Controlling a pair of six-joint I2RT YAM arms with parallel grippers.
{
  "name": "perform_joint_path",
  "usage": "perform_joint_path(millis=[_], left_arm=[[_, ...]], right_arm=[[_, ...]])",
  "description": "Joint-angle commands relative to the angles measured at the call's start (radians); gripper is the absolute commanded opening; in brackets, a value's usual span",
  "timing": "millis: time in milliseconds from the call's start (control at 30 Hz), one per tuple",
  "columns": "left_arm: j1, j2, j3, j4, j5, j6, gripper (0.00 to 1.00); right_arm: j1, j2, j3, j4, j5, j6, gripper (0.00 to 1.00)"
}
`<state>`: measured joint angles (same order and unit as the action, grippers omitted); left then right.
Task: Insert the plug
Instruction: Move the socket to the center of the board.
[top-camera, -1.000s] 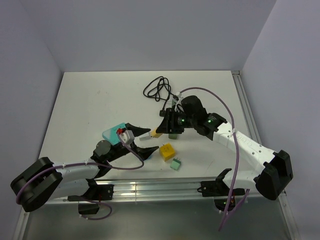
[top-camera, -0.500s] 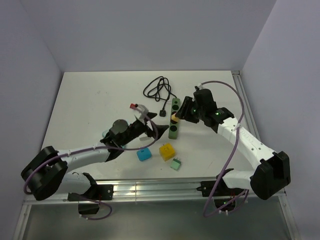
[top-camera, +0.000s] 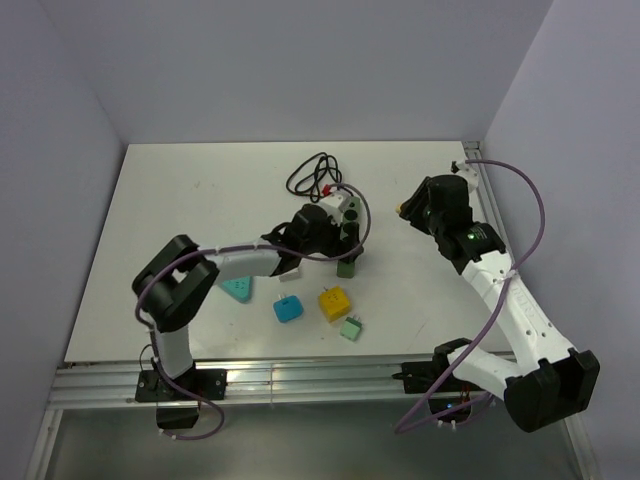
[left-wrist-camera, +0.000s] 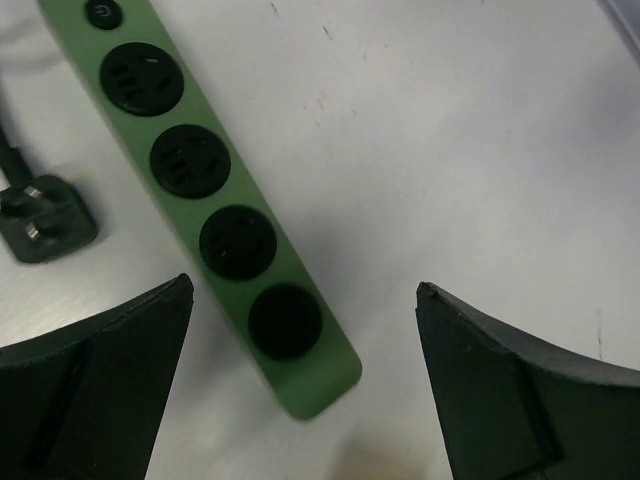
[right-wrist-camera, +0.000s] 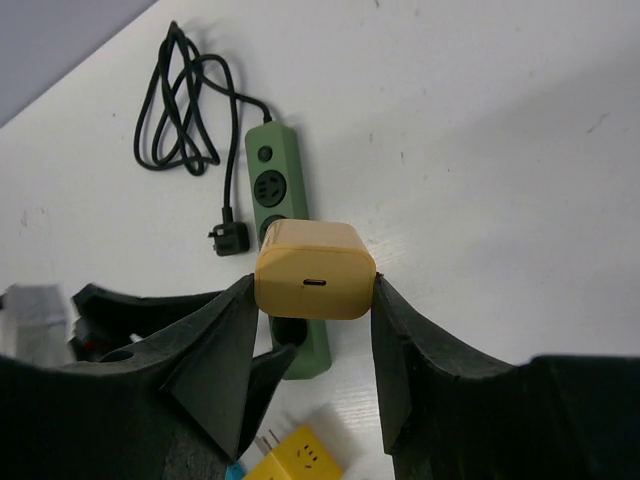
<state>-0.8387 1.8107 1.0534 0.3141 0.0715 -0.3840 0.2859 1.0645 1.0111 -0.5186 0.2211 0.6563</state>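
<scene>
While the right pincer (right-wrist-camera: 313, 300) is gripping a mustard-yellow, block-shaped charger plug (right-wrist-camera: 315, 265) between its black fingers, it is hanging in the air to the right of the long green plastic power strip (right-wrist-camera: 272, 190), apart from it. The left pincer (left-wrist-camera: 305, 300) is standing wide open and empty, hovering over the strip's near end. A black mains plug on its cable (left-wrist-camera: 45, 222) is lying on the white worktop (top-camera: 180, 200) just left of the strip. A yellow cube adaptor (top-camera: 334, 303) and a blue one (top-camera: 288, 310) are sitting closer in than the strip's near end.
</scene>
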Motion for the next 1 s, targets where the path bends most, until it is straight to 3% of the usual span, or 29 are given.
perform_joint_path(millis=[0, 233, 433, 800, 967], left_arm=[[-0.005, 0.116, 0.175, -0.171, 0.039, -0.019, 0.99], [-0.005, 0.24, 0.342, -0.347, -0.03, -0.049, 0.99], [-0.005, 0.236, 0.304, -0.34, -0.067, -0.07, 0.98], [-0.019, 0.251, 0.323, -0.426, -0.134, -0.069, 0.86], [-0.027, 0.231, 0.255, -0.367, -0.046, -0.039, 0.75]], right_arm=[[-0.034, -0.034, 0.014, 0.017, 0.04, -0.01, 0.19], [-0.08, -0.052, -0.043, 0.045, -0.023, -0.027, 0.19], [-0.09, -0.063, -0.077, 0.069, -0.054, -0.032, 0.19], [-0.094, -0.057, -0.091, 0.089, -0.068, -0.032, 0.19], [-0.099, -0.044, -0.091, 0.103, -0.094, -0.044, 0.18]])
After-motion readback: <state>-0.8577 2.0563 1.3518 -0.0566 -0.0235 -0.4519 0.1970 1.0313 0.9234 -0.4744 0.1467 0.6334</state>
